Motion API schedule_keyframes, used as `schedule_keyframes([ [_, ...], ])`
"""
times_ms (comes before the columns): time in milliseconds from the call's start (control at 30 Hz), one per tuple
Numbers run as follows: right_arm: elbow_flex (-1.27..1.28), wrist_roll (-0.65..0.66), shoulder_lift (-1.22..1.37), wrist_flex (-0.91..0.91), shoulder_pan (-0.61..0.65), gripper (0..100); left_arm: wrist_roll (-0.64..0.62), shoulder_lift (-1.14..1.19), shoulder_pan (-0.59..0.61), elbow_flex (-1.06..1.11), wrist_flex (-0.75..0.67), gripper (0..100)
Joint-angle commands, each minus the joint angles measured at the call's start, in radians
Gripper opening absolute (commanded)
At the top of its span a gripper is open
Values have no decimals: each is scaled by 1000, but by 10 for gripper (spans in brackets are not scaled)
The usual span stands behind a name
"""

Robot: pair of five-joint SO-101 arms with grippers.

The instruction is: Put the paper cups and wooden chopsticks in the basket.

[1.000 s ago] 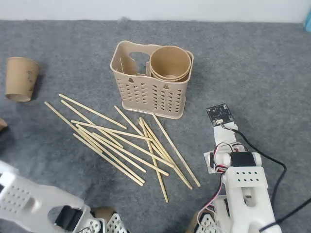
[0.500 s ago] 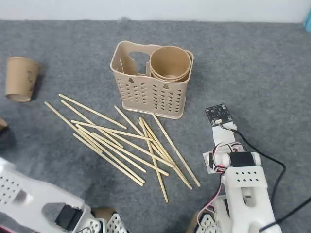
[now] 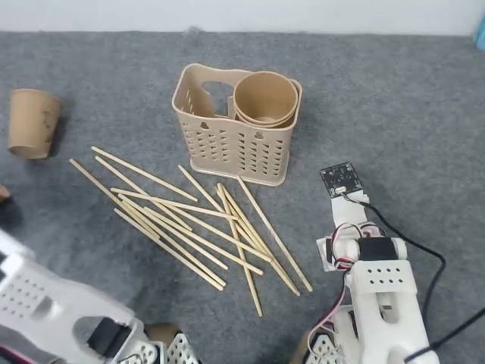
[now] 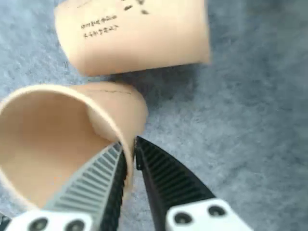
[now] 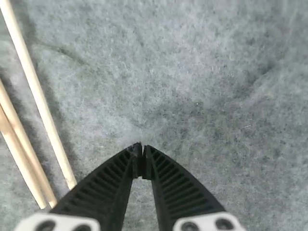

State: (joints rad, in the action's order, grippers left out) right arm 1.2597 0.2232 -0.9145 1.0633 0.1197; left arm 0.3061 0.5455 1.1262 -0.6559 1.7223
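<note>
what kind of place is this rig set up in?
Probably a benchtop robot test setup: a grey felt mat as work surface, a white arm with exposed wiring, and staged props like the basket and wooden chopsticks.

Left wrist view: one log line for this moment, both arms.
left gripper: shut on paper cup rim | right gripper: shut, empty | chopsticks: on mat | basket: holds nested cups

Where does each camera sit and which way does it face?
High view: fixed overhead, looking down on basket, chopsticks, left arm, right arm.
Left wrist view: on that wrist, looking past the left end effector, shut on a cup.
Right wrist view: on that wrist, facing the mat past the shut right end effector.
Shared: chopsticks, high and right wrist.
</note>
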Motion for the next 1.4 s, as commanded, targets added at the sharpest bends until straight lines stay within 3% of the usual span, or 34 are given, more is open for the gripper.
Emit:
schedule_keyframes([
  [0,-5,14,5,-18,4,9,-31,-242,-84,81,35,12],
  [200,-5,14,5,-18,2,9,-32,-512,-264,257,35,12],
  [333,-5,12,5,-18,2,9,-161,-651,-423,272,31,12],
  [600,-5,12,5,-19,2,9,-445,-713,-887,104,31,12],
  [833,-5,11,5,-19,2,9,-526,-712,-1218,-147,-17,12],
  [1067,-5,9,5,-19,2,9,-525,-644,-1410,-199,-170,12],
  [1367,6,11,5,-41,4,9,-526,-431,-1508,-205,-285,12],
])
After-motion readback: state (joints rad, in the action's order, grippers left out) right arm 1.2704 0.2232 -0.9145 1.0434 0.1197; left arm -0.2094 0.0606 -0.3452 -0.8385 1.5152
